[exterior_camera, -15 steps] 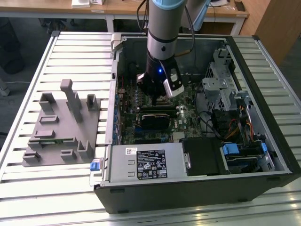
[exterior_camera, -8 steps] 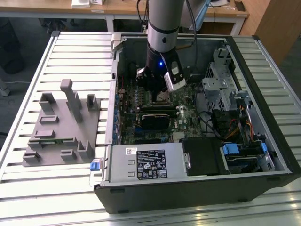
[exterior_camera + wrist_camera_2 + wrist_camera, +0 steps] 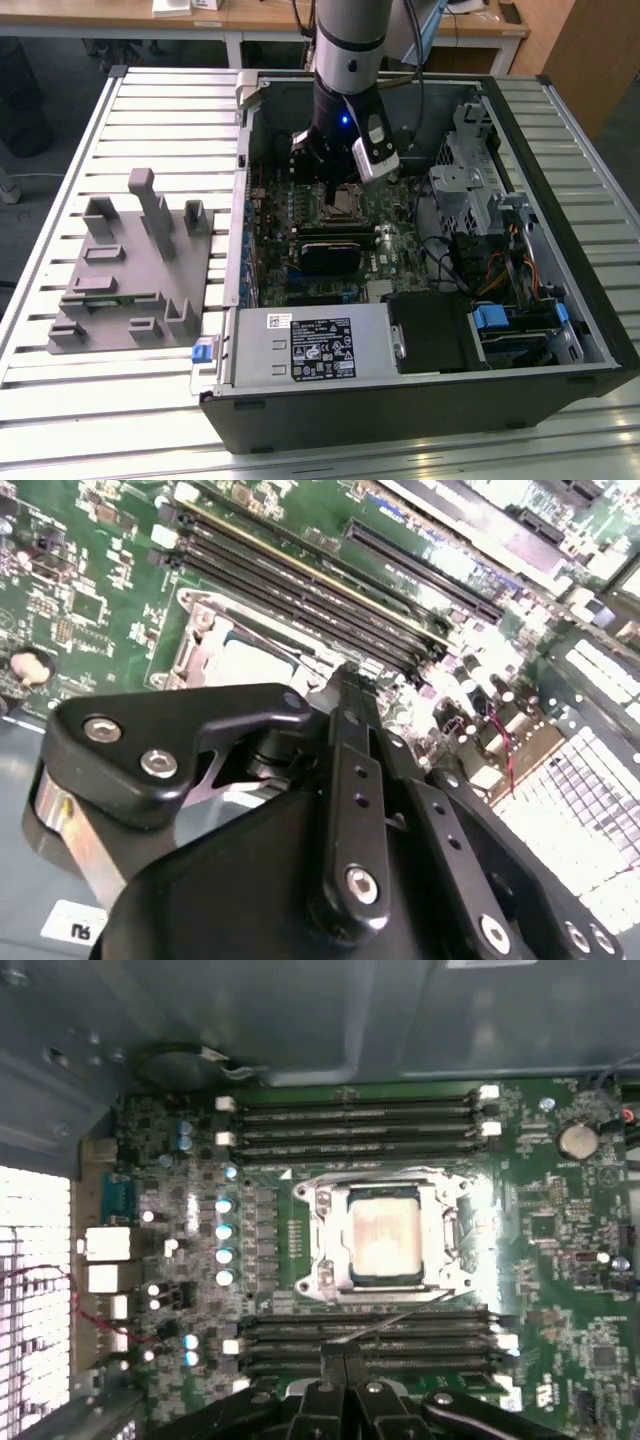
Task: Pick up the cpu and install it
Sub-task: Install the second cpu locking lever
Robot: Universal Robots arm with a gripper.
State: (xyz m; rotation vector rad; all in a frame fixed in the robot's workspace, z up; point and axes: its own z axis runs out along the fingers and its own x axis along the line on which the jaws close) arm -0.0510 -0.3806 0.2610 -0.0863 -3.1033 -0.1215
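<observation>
The cpu (image 3: 385, 1235), a small square chip with a pale shiny top, lies flat inside the metal-framed socket (image 3: 312, 1250) of the green motherboard (image 3: 560, 1260). The cpu's pale top (image 3: 250, 665) also peeks past the black gripper linkage in the second wrist view. My gripper (image 3: 345, 1358) hangs above the board beside the socket, over the memory slots, with its two black fingers pressed together and nothing between them. In the exterior view the gripper (image 3: 335, 188) sits low inside the open computer case, just over the socket (image 3: 346, 205).
The open black case (image 3: 420, 400) lies on a slatted metal table (image 3: 120, 400). Memory slots (image 3: 360, 1120) flank the socket on two sides. A drive cage (image 3: 470, 180) and cables fill the exterior view's right. A grey parts fixture (image 3: 130, 270) stands on the left.
</observation>
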